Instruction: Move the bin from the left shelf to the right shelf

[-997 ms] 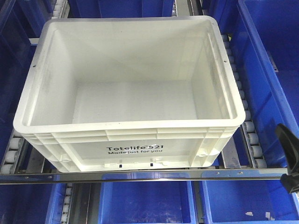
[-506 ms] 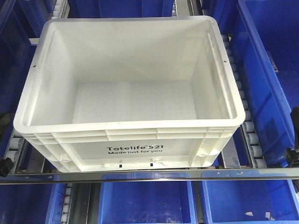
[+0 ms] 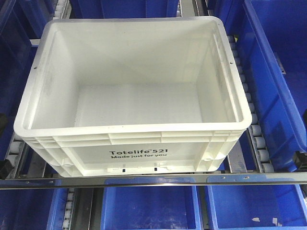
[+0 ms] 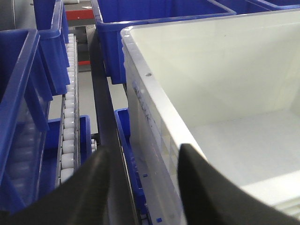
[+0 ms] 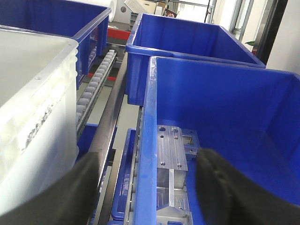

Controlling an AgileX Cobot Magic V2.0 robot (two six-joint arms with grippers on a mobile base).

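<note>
Left of the bin point(image 4: 220, 93), left claw point(image 4: 143, 180) spread apart.

The white bin point(image 3: 132, 96) carries black print on its near side wall: "Totelife 521" in bold, with a small mark after "Totelife", perhaps a trademark sign, and beneath it, in smaller letters, "Made just for you"

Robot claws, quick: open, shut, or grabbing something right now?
Left gripper: open, holding nothing, its fingers to the left of the large white rectangular plastic bin.
Right gripper: open, holding nothing, beside the bin.
</note>
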